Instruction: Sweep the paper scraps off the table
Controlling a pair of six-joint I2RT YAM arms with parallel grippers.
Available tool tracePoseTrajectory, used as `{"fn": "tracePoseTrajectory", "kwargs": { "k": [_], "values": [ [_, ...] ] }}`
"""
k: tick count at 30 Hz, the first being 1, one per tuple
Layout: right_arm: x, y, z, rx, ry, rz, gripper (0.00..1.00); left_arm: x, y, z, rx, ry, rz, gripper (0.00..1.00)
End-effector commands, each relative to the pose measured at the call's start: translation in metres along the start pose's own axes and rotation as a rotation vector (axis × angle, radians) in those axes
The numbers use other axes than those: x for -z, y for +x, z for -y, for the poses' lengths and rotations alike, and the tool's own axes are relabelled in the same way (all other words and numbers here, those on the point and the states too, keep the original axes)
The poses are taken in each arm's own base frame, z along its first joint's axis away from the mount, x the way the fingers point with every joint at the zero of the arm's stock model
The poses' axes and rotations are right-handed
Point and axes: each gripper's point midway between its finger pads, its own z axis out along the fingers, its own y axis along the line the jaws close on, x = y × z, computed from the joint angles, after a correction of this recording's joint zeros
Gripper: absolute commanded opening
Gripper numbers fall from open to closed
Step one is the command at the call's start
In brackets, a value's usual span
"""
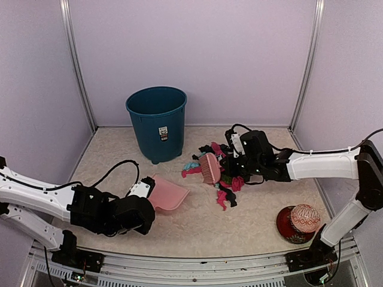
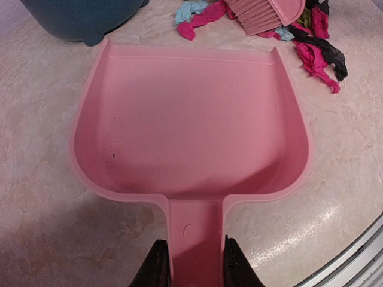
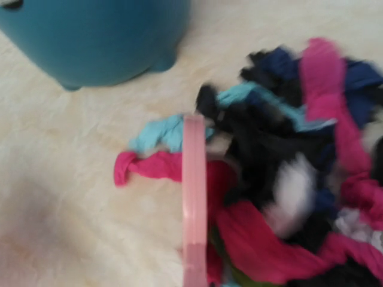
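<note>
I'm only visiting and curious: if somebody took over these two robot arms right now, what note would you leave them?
The left gripper is shut on the dustpan handle; the dustpan is empty, its mouth facing the pile.
The right gripper is shut on the brush, bristles at the pile's edge.
The paper scraps lie heaped on the table, right of the bin.
Done: both tools in hand.
Left: sweep every scrap into the dustpan, probably then tip it into the bin.
</note>
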Motion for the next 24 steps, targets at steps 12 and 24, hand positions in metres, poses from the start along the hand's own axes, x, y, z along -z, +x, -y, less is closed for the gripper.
{"fn": "tracePoseTrajectory", "kwargs": {
  "k": [12,24],
  "values": [
    [0.125,-0.108,0.015,0.149,0.125,0.293,0.00,0.000,-0.015,-0.003,-0.017,0.010,-0.006,0.00],
    [0.119,-0.143,0.101,0.485,0.543,0.330,0.00,-0.021,0.004,-0.003,-0.049,-0.002,-0.085,0.00]
  ]
}}
